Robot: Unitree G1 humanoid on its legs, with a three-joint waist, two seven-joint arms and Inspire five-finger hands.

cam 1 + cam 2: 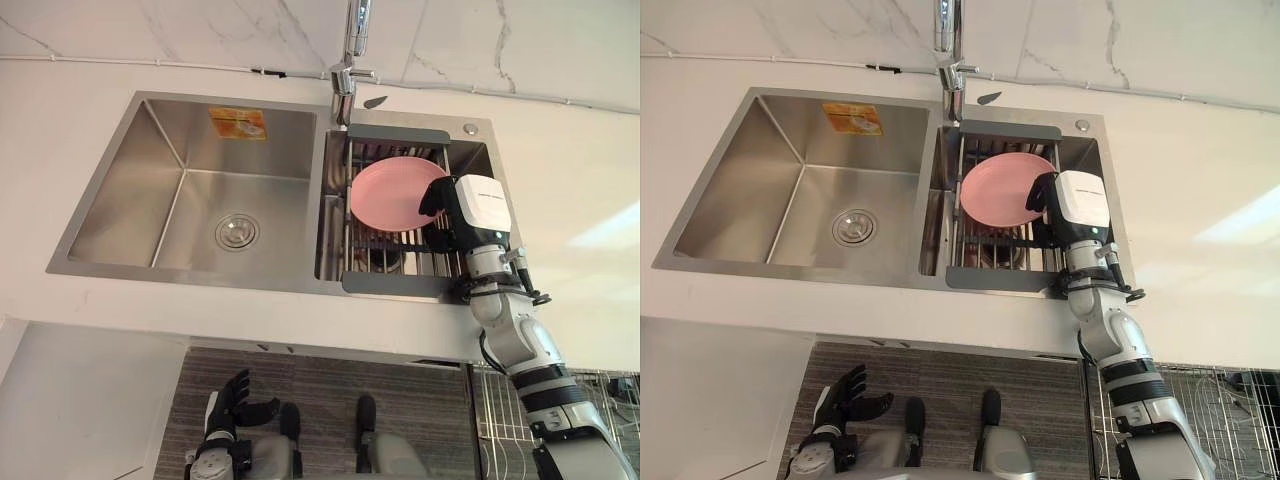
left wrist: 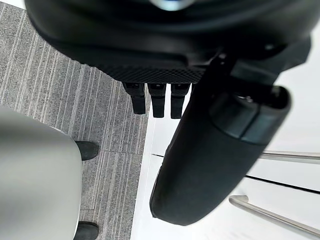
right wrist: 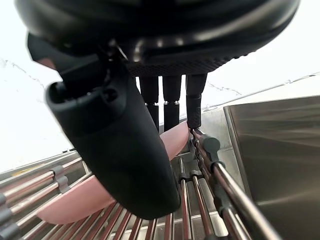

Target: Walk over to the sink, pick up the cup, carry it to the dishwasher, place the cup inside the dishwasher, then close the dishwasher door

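The right hand (image 1: 445,230) is held over the rack (image 1: 395,285), fingers (image 3: 171,97) mostly closed, at the pink plate's (image 1: 390,192) right edge. The cup's position cannot be told. The left hand (image 1: 228,400) is hung relaxed, near left.

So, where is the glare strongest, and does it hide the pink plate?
Left eye view: a glare patch lies on the countertop right of the sink; the pink plate is evenly lit. Right wrist view: the wall is washed out white, but the plate past the right robot hand shows plainly.
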